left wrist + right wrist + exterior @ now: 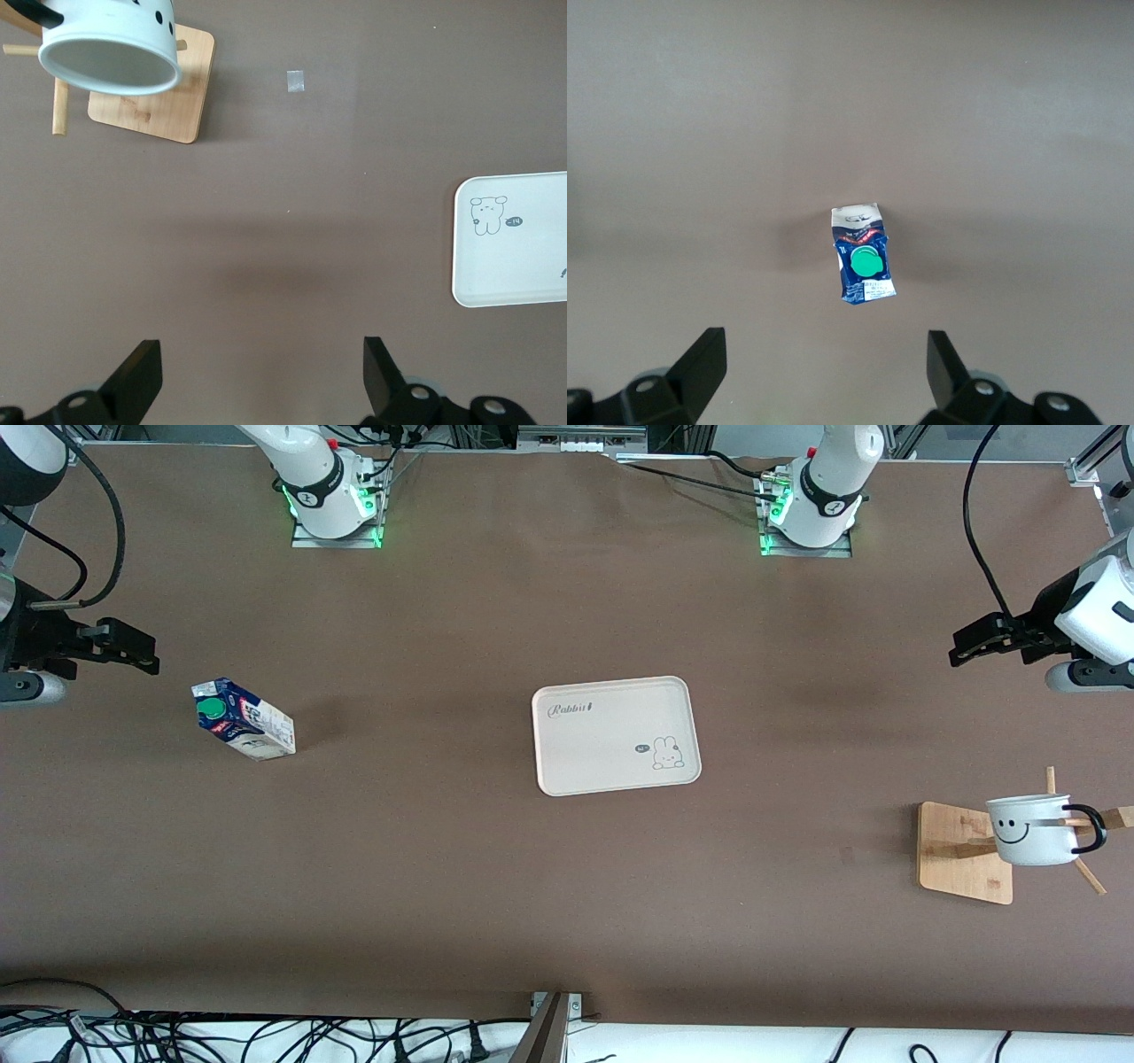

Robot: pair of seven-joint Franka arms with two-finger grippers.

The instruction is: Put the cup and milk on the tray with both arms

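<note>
Blue-and-white, the milk [244,718] stands on the brown table just below our right gripper [133,651], which hangs spread wide and empty over the right arm's end. In the right wrist view the carton sits centred ahead of the fingers, so we judge a straight descent suits. The tray [616,734] lies bare mid-table. Our left gripper [970,646], also spread and empty, hovers at the left arm's end; the cup [1032,829] hangs on the rack [961,852] nearer the camera.

The blue-white milk carton [243,718] is ringed by bare table; the smiley white mug [1032,830] is hemmed by wooden rack pegs [1088,875]
</note>
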